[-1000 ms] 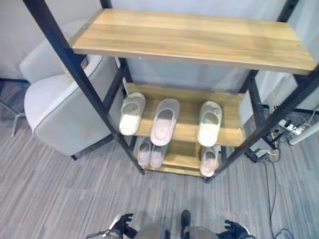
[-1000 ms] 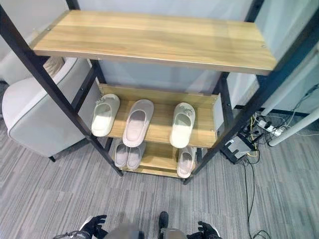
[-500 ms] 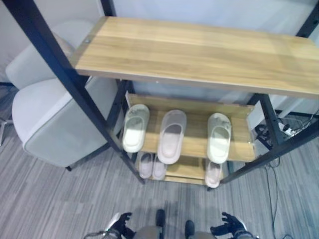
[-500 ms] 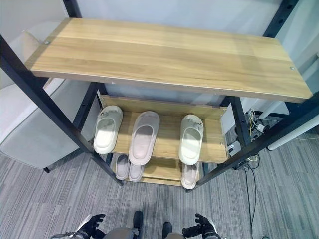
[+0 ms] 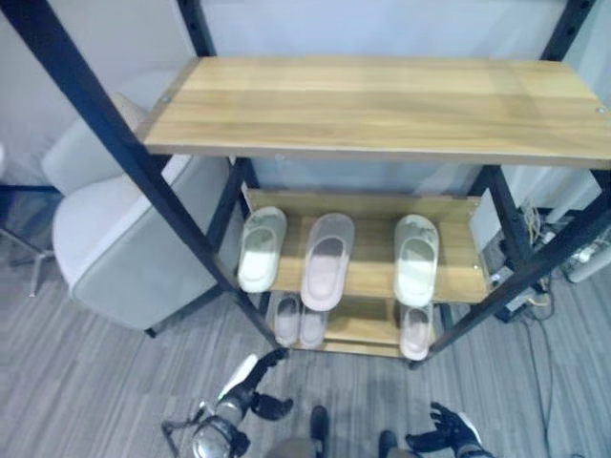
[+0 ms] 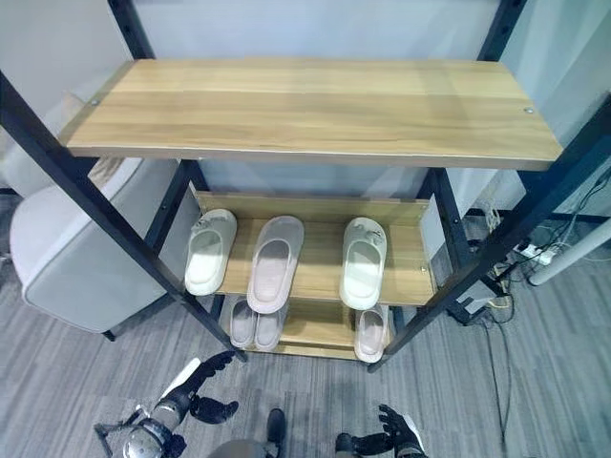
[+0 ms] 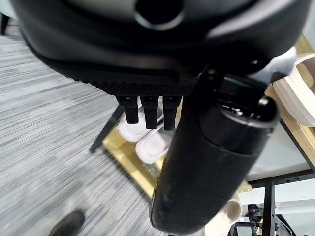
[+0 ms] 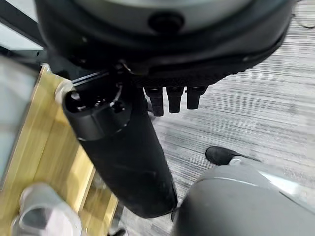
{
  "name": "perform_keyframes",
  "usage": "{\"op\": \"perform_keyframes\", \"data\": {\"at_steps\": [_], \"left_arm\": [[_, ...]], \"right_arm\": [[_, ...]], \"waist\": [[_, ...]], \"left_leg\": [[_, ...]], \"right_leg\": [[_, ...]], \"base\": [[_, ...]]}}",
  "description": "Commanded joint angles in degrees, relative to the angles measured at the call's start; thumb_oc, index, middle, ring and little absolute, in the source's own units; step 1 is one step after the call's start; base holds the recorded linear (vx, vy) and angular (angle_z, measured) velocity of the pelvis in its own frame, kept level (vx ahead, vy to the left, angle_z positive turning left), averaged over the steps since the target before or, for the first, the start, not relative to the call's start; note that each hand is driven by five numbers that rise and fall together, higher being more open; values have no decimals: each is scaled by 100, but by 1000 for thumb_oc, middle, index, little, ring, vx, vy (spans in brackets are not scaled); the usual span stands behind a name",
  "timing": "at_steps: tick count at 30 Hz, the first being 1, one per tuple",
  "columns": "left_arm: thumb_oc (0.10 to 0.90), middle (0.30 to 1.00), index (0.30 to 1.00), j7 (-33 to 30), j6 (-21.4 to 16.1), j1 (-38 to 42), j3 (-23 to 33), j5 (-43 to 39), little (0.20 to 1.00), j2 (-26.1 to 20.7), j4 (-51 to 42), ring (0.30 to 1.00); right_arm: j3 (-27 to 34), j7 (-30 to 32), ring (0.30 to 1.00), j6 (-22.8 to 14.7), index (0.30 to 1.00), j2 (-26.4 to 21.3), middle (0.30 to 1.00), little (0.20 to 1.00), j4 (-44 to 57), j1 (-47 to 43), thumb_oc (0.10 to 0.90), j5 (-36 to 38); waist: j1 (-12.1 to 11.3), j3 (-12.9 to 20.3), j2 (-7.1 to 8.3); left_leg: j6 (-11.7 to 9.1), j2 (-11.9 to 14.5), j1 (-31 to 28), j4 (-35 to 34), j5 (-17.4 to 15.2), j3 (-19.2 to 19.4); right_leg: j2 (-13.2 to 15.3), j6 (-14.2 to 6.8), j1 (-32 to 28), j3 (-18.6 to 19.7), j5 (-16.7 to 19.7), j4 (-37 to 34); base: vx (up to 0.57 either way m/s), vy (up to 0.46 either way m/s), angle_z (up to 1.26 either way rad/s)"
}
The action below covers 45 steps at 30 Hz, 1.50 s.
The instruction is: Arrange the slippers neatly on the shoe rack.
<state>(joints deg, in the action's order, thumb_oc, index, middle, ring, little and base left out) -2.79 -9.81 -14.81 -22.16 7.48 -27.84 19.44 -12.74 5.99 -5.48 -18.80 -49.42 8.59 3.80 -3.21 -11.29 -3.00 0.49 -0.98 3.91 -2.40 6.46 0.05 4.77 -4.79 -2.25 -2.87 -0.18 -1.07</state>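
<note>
The shoe rack (image 5: 382,100) has a black metal frame and wooden shelves, and its top shelf is bare. On the middle shelf lie a pale green slipper (image 5: 260,250) at the left, a pink slipper (image 5: 326,260) in the middle and another pale green slipper (image 5: 416,260) at the right. The bottom shelf holds a pair of small pink slippers (image 5: 298,321) and a single one (image 5: 415,332) at the right. My left hand (image 5: 250,391) is low before the rack's front left leg, open and holding nothing. My right hand (image 5: 441,441) hangs open beside my leg, well short of the rack.
A grey armchair (image 5: 124,248) stands close against the rack's left side. Cables and a power strip (image 6: 496,305) lie on the carpet at the rack's right, beside a white pole (image 6: 573,262). Grey carpet (image 5: 115,382) stretches in front of the rack.
The whole picture has shifted, so the camera moved. My left hand has risen and reached forward toward the rack's lower left corner. The slippers lie as before.
</note>
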Motion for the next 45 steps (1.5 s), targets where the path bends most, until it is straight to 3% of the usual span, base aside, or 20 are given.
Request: {"op": "perform_keyframes", "data": {"at_steps": [1,3,7,15,24,26,32,39,45], "left_arm": [[800,900,900,274,-682,538,337,-512,900,-489,-1215,900],[800,900,900,254,-849,143,485,-614,900,-636,-1804,900],[800,900,900,438,-897,30,414,-663,900,-848,-2523,900],[800,900,900,3,-1217,686,678,-866,900,-1027,-4225,900],[800,900,900,-229,-1253,1212,626,-1083,900,-815,-4482,900],[800,900,900,-436,-1224,1421,622,-721,900,-805,-4392,900],[800,900,900,-1386,-988,2656,371,1802,900,-1307,-3246,900],[800,900,900,-2159,-350,3479,341,3306,900,-1507,-2247,900],[800,900,900,-2478,22,3681,416,3672,900,-1458,-1731,900]], "right_arm": [[456,-228,900,-214,900,-1145,900,900,-732,-624,800,356],[368,-362,900,-487,900,-842,900,900,-636,-179,800,540],[267,-146,900,-416,900,-503,900,900,-1317,-498,800,436],[72,165,900,-368,900,-425,900,900,-1654,-686,800,117],[-258,113,900,-262,900,-155,900,900,-1719,-513,800,-148],[-325,104,900,-231,900,-101,900,900,-1742,-489,800,-213],[-452,89,900,-247,900,-49,900,900,-1576,-483,800,-345],[-361,91,900,-258,900,-125,900,900,-1544,-425,800,-334],[-337,114,900,-271,900,-125,900,900,-1502,-426,800,-312]], "waist": [[-202,25,236],[-200,-17,240],[-258,-60,95],[-234,-44,79],[-107,16,187],[-66,27,196],[176,31,190],[364,-21,194],[435,-120,217]], "left_leg": [[-48,-38,-53,595,-804,-565],[-87,26,-21,447,-680,-605],[-112,46,-88,205,-553,-767],[-119,77,-168,53,-534,-787],[-111,131,-335,35,-660,-598],[-111,141,-361,13,-668,-575],[-122,167,-453,-117,-682,-407],[-96,151,-349,-164,-695,-200],[-71,139,-157,-85,-715,-83]], "right_leg": [[68,-290,36,-289,-256,215],[2,-269,56,-332,-240,134],[-51,-235,-28,-528,-277,41],[-81,-226,-24,-548,-266,19],[-102,-226,-107,-358,-212,-121],[-106,-223,-116,-326,-216,-133],[-112,-254,-77,-205,-165,-185],[-94,-306,172,-10,-76,-150],[-84,-317,406,121,-29,-96]], "base": [[16,-159,27],[-54,-91,56],[-15,-33,21],[20,9,9],[43,-1,-13],[51,-3,-13],[52,13,-10],[31,37,-22],[-3,35,-19]]}}
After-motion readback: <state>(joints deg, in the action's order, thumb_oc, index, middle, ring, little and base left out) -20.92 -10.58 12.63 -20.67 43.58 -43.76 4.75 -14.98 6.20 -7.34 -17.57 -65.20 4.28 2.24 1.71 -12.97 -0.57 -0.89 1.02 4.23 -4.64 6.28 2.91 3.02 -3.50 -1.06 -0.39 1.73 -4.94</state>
